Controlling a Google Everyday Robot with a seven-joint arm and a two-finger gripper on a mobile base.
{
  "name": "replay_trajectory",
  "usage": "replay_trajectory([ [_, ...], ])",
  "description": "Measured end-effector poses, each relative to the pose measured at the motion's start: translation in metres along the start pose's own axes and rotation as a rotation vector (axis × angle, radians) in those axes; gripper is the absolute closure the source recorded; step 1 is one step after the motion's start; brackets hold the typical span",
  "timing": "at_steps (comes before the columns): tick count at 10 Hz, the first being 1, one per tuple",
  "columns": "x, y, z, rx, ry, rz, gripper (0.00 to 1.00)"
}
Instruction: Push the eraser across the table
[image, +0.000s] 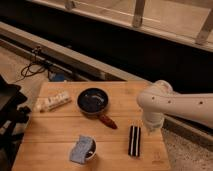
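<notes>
The white arm (175, 102) is reaching in from the right. Its pincer (152, 129) is hanging low over the right edge of the table (50, 137), pointing down. Whether the pincer is spread or pressed together I cannot tell.

The eraser (134, 141) is lying flat on the pale planks just beside the pincer, on the side toward the table's middle. Its length is running front to back, and I cannot tell whether it is touching the pincer.

Farther from the pincer a dark round pan (93, 100) is sitting, its reddish handle (107, 121) angling back toward the eraser. Well apart, a white-and-tan packet (52, 101) is lying at the far edge, and a blue-grey sponge (81, 148) is resting near the front.

Behind the table a dark wall (125, 47) is running across the room, with pale railing posts (139, 12) above it. Cables (35, 67) are trailing on the floor.
</notes>
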Motion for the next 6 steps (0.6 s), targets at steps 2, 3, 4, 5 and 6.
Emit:
replay_trajectory([
  [2,0.002,-0.008,-0.009,0.022,-0.069,0.009,0.9],
  [3,0.001,-0.009,-0.007,0.019,-0.108,0.014,0.9],
  [4,0.005,-0.008,0.0,0.017,-0.137,0.024,0.9],
  [5,0.004,-0.011,0.013,0.018,-0.175,0.03,0.9],
  [6,0.003,-0.013,0.023,0.011,-0.195,0.033,0.9],
])
